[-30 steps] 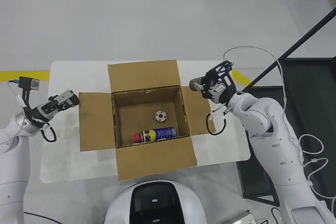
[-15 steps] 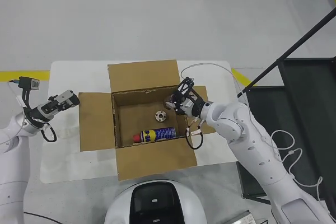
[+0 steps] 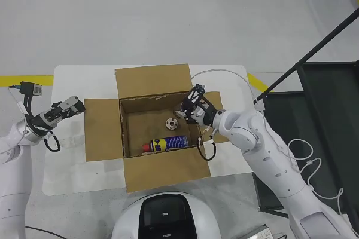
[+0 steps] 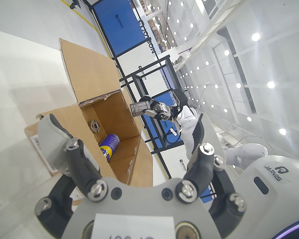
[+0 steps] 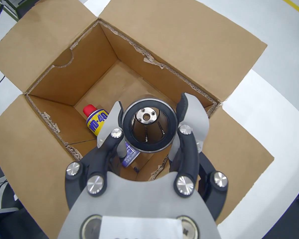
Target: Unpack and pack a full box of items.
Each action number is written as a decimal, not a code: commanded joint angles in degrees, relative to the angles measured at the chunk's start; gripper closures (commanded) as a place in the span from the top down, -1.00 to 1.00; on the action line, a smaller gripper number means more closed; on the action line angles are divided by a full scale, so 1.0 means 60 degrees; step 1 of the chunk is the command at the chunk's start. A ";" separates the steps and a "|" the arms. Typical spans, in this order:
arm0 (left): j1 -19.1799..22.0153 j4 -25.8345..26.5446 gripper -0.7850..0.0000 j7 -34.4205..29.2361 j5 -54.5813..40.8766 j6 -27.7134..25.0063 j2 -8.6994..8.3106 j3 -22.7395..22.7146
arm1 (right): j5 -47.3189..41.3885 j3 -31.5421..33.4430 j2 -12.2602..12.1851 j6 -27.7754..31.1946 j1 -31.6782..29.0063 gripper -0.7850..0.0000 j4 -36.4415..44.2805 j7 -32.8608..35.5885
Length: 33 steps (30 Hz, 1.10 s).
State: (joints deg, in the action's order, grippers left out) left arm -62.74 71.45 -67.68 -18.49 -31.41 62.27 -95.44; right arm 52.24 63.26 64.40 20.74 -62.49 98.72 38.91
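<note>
Right jaws: closed on a hollow metal cylinder (image 5: 153,135), which hangs above the open box (image 5: 94,58) near its right wall.
Left jaws: spread wide and empty, over the surface (image 3: 78,173) beside the box.
Risk: dropped from here, the cylinder could strike the flange (image 3: 172,123) or roll into the spray can (image 5: 96,121).

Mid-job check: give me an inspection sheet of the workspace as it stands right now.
Surface: white table, carrying the open brown cardboard box, flaps folded out.
Job's things: blue-and-yellow spray can lying on the box floor; round metal flange apart beside it; hollow metal cylinder held over the box opening.
Clutter: nothing seen.
End effectors: right end effector shut on the cylinder; left end effector open, empty, outside the box.
Cables: white cable looping off the right arm; black loop at its wrist.
Surroundings: black metal rack beside the table; yellow floor line.
</note>
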 commanded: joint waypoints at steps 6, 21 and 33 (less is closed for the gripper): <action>0.0000 0.0000 1.00 0.0000 -0.0003 0.0000 0.0000 0.0000 | 0.0175 -0.2546 0.0718 0.0297 0.2246 -1.00 -0.2132 -0.0059; 0.0000 0.0000 1.00 0.0000 -0.0003 0.0000 0.0000 0.0000 | 0.0099 -0.5878 0.2843 0.0152 0.4945 -1.00 -0.7368 -0.1274; -0.0218 0.0289 1.00 0.0485 0.0247 0.0185 -0.0027 0.0073 | 0.0323 -0.6314 0.3614 0.0370 0.5326 1.00 -0.8921 -0.1688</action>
State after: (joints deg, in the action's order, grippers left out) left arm -63.84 73.01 -65.17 -17.30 -30.41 62.19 -95.01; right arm 54.19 25.34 85.90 22.82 -30.63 45.36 28.81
